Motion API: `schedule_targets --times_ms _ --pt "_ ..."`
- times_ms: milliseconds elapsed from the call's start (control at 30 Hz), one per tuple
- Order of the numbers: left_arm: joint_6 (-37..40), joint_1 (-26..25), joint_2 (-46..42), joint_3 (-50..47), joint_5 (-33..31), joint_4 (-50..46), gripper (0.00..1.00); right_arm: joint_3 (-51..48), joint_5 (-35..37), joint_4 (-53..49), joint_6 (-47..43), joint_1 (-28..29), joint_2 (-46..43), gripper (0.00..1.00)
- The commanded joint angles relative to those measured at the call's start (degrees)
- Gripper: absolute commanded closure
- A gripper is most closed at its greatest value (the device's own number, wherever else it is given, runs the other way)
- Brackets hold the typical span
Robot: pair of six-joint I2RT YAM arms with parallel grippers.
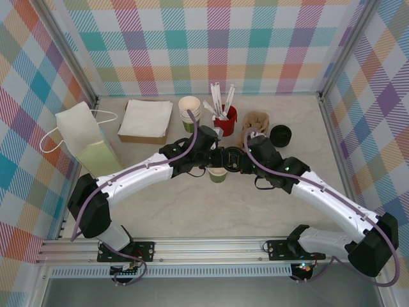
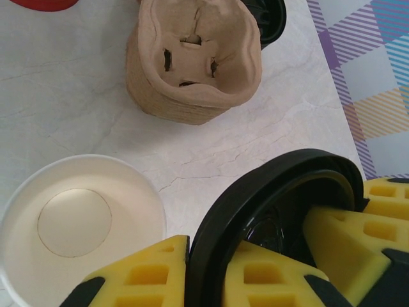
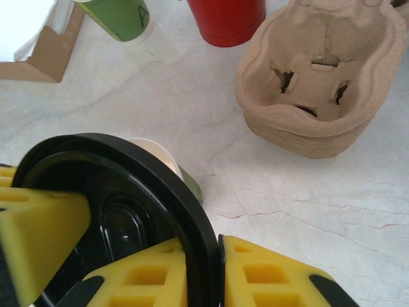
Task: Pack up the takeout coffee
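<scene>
Grippers from both arms meet over the middle of the counter [image 1: 192,214], and both are clamped on the same black lid [image 1: 233,158]. From the top view we see the left gripper [image 1: 222,155] reaching in from the left and the right gripper [image 1: 246,158] from the right, with the lid held roughly flat between them.

In the left wrist view, the left gripper [image 2: 201,252] pinches the near rim of the black lid [image 2: 281,185] between its yellow pads. The other arm's yellow fingers [image 2: 348,233] bite the far rim. The right wrist view mirrors this: the right gripper [image 3: 214,249] grips the rim of the black lid [image 3: 108,166], with the left arm's fingers [image 3: 38,220] on the opposite side.

We find the takeout coffee cup [image 1: 218,174] standing upright on the counter just beside and below the lid, uncovered. Its cream inside and round bottom show in the left wrist view [image 2: 77,217], and a strip of its olive wall peeks past the lid in the right wrist view [image 3: 190,187].

Behind it sit the pulp cup carriers [image 1: 255,125], the red cup of white sticks [image 1: 225,118] and the stack of green cups [image 1: 190,110]. The paper bag [image 1: 77,131] stands at the left side of the counter, well apart from the cup.
</scene>
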Motion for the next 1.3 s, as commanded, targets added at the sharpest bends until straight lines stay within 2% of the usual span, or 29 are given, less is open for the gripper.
schedule_targets --times_ms 0,67,300,400,533,667,800,933,1267 --pt "0.3 -0.6 -3.1 0.1 -2.4 0.6 0.91 1.0 -4.1 1.8 -3.4 -0.9 -3.9 0.74" --pt "0.4 -0.7 -3.7 -0.4 -2.9 0.9 0.93 0.5 -6.3 2.2 -4.3 -2.0 -5.8 0.66" --pt "0.2 -0.6 -5.5 -2.3 -2.9 5.0 0.94 -2.2 -22.6 6.5 -4.6 -9.2 -10.6 0.17" --pt "0.0 -0.6 -6.2 -2.8 -2.2 6.5 0.94 -3.5 -30.1 8.6 -3.4 -11.9 -9.6 0.08" --pt "-0.2 -0.6 -7.1 -3.5 -1.9 7.6 0.94 -4.0 -34.7 9.9 -1.8 -12.9 -6.9 0.07" --pt "-0.2 -0.6 -7.6 -3.7 -1.6 8.0 0.95 -5.2 -37.8 13.2 0.0 -13.2 -5.3 0.11" --pt "-0.6 -0.6 -7.6 -3.8 -0.6 8.8 0.95 -6.6 -39.9 16.5 1.9 -14.2 -4.8 0.23" --pt "-0.8 -0.6 -7.2 -3.7 0.3 9.1 0.95 -8.3 -42.1 20.2 3.9 -15.6 -5.1 0.28" --pt "-1.7 -0.6 -6.6 -3.6 2.2 10.4 0.95 -9.3 -44.3 23.6 5.9 -18.1 -4.7 0.53"
